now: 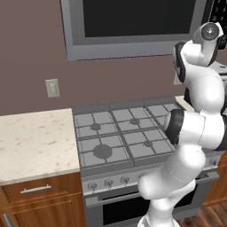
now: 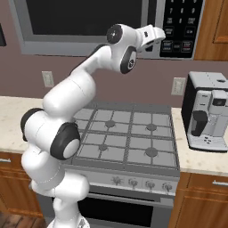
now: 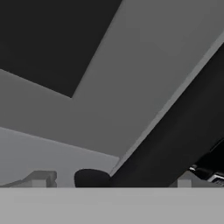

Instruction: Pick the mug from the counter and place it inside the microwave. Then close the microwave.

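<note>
Gripper [image 2: 161,33] open, empty, against microwave [image 2: 89,26] door; stove [image 2: 129,133] below; coffee machine [image 2: 208,118] in right base view

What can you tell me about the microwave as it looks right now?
The microwave is a large grey unit mounted on the wall above the stovetop. Its wide dark-window door, framed in grey, looks shut and flush. To the right of the door sits a black keypad with white buttons. The arm's hand is raised close to the door's lower right corner by the keypad; contact can't be judged.
</note>
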